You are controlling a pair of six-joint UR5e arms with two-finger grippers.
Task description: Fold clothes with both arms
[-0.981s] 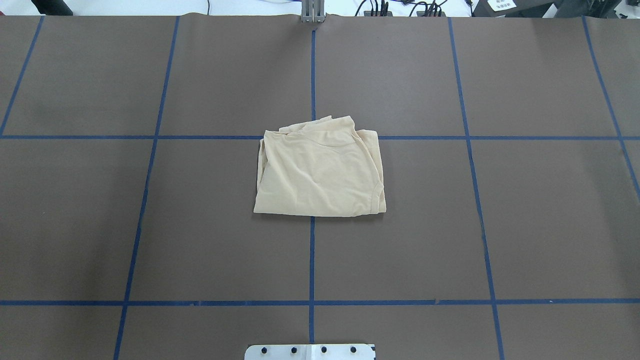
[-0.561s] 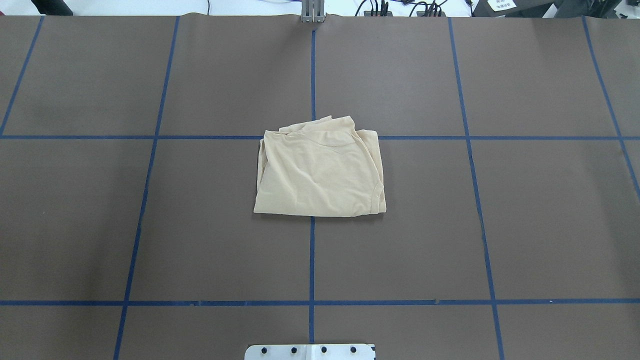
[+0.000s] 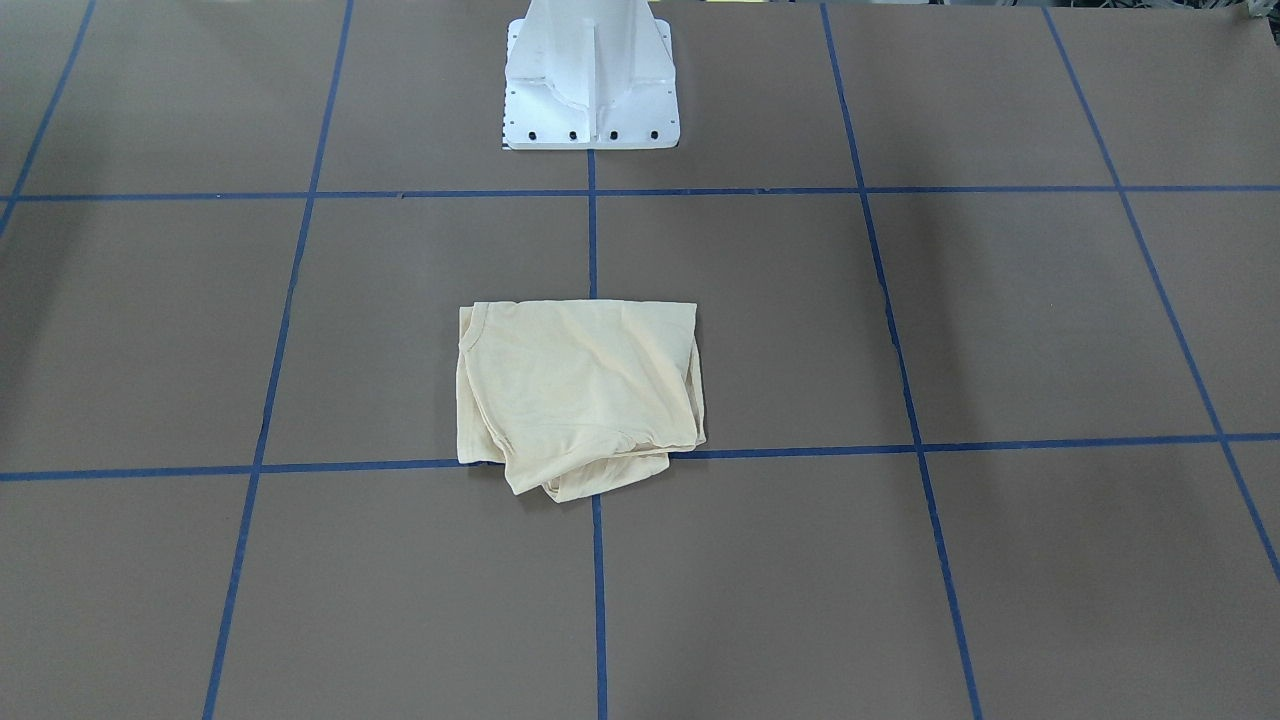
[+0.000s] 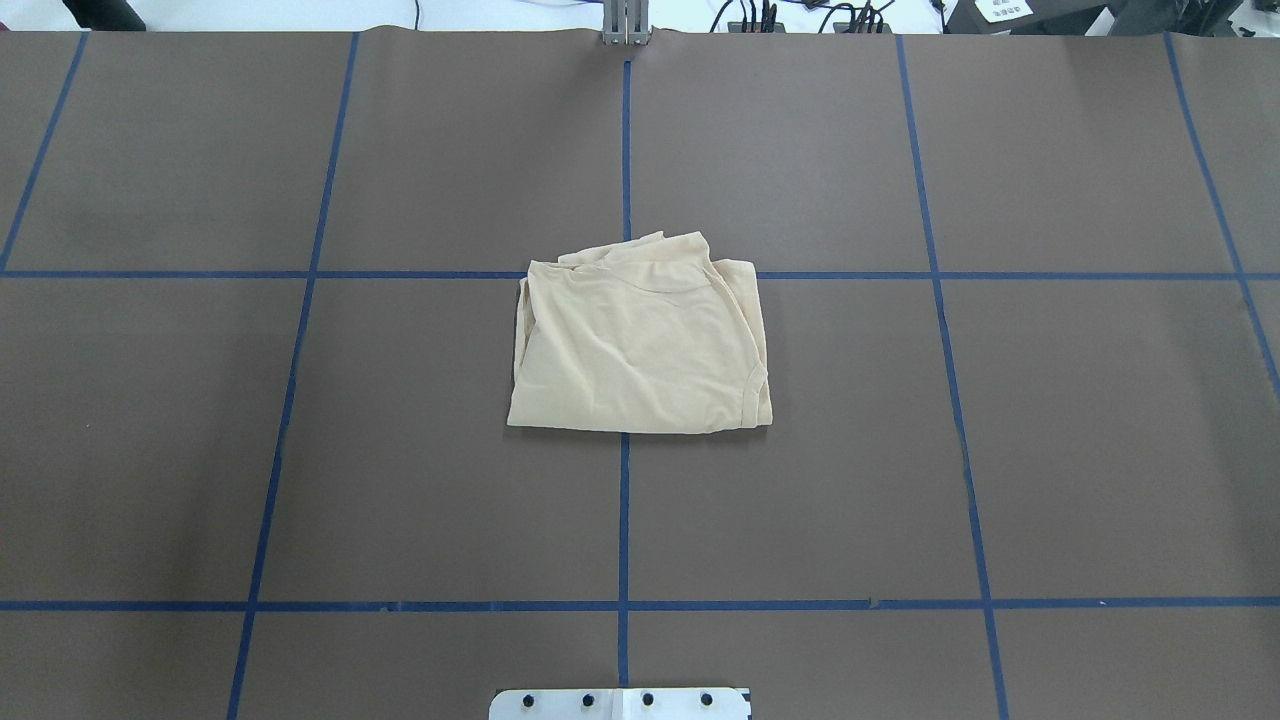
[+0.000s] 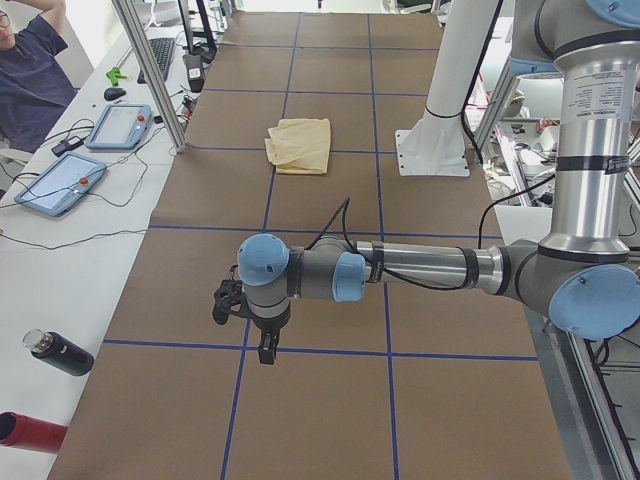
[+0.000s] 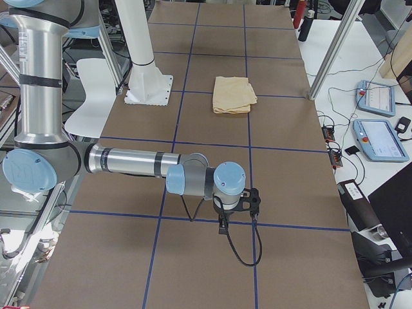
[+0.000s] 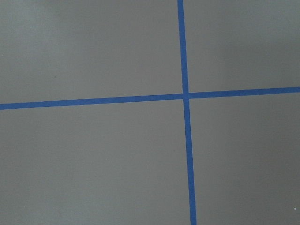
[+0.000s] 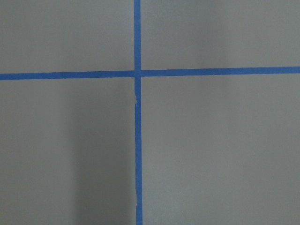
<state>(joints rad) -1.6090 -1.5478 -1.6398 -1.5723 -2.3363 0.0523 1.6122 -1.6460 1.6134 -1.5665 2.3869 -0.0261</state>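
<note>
The clothes, one pale cream-yellow shirt (image 4: 640,340), lie folded into a rough rectangle at the table's middle, with no print showing; the shirt (image 3: 580,390) is a little rumpled at its far edge. It also shows small in the side views, shirt (image 5: 300,145) and shirt (image 6: 234,94). The left arm (image 5: 420,268) stretches low over the table's left end, its gripper (image 5: 266,350) far from the shirt. The right arm (image 6: 129,161) does the same at the right end with its gripper (image 6: 223,228). I cannot tell whether either gripper is open or shut. Both wrist views show only bare mat and blue tape.
The white pedestal base (image 3: 590,90) stands at the robot's side of the brown mat with blue tape lines (image 4: 624,150). Teach pendants (image 5: 60,183) and cables lie on the white side table, with a dark bottle (image 5: 60,352). A person (image 5: 30,70) sits beyond it.
</note>
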